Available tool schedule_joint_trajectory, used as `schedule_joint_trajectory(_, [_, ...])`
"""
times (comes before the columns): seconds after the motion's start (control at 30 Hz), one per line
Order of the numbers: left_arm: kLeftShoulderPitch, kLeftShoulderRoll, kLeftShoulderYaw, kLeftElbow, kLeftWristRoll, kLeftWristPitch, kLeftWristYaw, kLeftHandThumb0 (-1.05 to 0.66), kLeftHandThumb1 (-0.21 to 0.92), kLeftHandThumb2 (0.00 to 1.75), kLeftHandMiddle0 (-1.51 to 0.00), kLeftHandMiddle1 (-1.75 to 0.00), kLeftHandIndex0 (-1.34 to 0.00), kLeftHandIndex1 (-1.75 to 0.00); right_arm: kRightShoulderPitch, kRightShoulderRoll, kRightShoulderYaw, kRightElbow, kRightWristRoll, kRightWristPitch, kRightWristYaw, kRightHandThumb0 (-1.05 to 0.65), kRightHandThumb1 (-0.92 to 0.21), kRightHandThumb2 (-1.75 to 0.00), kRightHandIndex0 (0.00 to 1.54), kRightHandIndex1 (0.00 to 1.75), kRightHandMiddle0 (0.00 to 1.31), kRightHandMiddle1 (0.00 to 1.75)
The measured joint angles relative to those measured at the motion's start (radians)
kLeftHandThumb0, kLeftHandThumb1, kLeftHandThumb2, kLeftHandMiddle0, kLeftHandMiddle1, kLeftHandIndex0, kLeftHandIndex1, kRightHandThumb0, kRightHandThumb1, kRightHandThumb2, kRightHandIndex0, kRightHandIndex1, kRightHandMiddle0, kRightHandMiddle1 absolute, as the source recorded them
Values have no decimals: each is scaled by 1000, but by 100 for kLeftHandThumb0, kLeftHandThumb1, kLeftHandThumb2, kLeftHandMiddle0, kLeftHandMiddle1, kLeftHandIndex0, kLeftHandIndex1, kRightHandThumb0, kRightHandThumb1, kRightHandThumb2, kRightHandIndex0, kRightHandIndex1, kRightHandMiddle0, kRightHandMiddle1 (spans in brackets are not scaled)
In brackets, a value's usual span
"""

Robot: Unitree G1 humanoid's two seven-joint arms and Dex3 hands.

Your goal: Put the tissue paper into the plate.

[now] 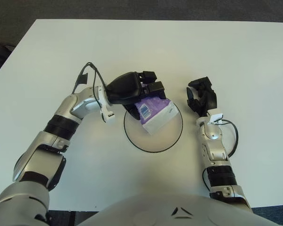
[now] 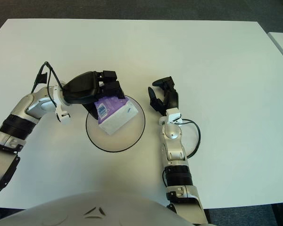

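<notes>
The plate [image 1: 153,139] is standing on the white table [image 1: 236,52], near the middle of its front half, and it is the landmark here. It is round and white with a thin dark rim.

The left hand [image 1: 140,89] is reaching over the far left part of the plate's rim. Its dark fingers [image 1: 151,86] are curling around the far end of the tissue pack [image 1: 154,114] and holding it. The pack is white with a purple end and a small label, and it is lying tilted inside the plate, in the far half, with its white end pointing toward the plate's centre. It seems that the lower edge of the pack is touching the plate surface, but from this angle I cannot tell this for sure. The left forearm is stretching away from the plate toward the left front, and a thin black cable is looping above the wrist.

The right hand [image 1: 201,95] is showing just to the right of the plate, apart from its rim, with its fingers loosely half bent and holding nothing.
</notes>
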Motion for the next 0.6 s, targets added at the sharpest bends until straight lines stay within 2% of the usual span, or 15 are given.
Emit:
schedule_joint_trajectory(0.07, [7, -7, 12, -12, 20, 2, 15, -42, 47, 112, -100, -175, -49, -175, 0, 0, 0, 0, 0, 0, 0, -35, -92, -41, 51, 90, 30, 163])
schedule_joint_trajectory(0.17, [22, -20, 27, -25, 43, 3, 42, -39, 65, 89, -79, -175, -37, -175, 0, 0, 0, 0, 0, 0, 0, -35, -92, -42, 51, 91, 30, 164])
schedule_joint_trajectory(0.2, [25, -23, 28, -25, 47, 3, 48, -39, 66, 87, -76, -175, -36, -175, 0, 0, 0, 0, 0, 0, 0, -35, -92, -42, 51, 91, 30, 164])
schedule_joint_trajectory(0.27, [31, -27, 28, -25, 54, 3, 51, -38, 73, 78, -62, -175, -32, -175, 0, 0, 0, 0, 0, 0, 0, -35, -92, -42, 51, 91, 29, 164])
schedule_joint_trajectory(0.33, [32, -21, 21, -26, 54, 3, 34, -57, 82, 70, -38, -149, -19, -152, -1, 0, 0, 1, 0, 0, 0, -35, -92, -42, 50, 91, 29, 164])
schedule_joint_trajectory(0.37, [31, -13, 16, -28, 54, 3, 18, -65, 86, 69, -27, -117, -12, -128, -1, 0, 0, 2, 0, 0, 0, -35, -92, -42, 49, 91, 29, 164])
schedule_joint_trajectory(0.4, [30, -5, 11, -29, 56, 3, 5, -71, 88, 68, -23, -91, -8, -112, -2, 0, 0, 2, 0, 0, 1, -35, -92, -42, 49, 90, 29, 164])
schedule_joint_trajectory(0.43, [28, 8, 6, -31, 64, -1, -12, -73, 89, 69, -21, -78, -6, -104, -2, 0, 0, 2, 0, 0, 1, -35, -92, -42, 48, 90, 29, 164])
schedule_joint_trajectory(0.5, [27, 33, 2, -34, 88, -17, -28, -81, 91, 75, -17, -41, -2, -77, -4, 1, 0, 3, 0, 0, 0, -35, -92, -42, 47, 90, 29, 164])
schedule_joint_trajectory(0.6, [27, 75, 5, -50, 137, -49, -28, -88, 92, 84, -13, -18, -1, -52, -4, 0, 0, 4, -1, 0, -1, -35, -92, -42, 46, 89, 30, 163])
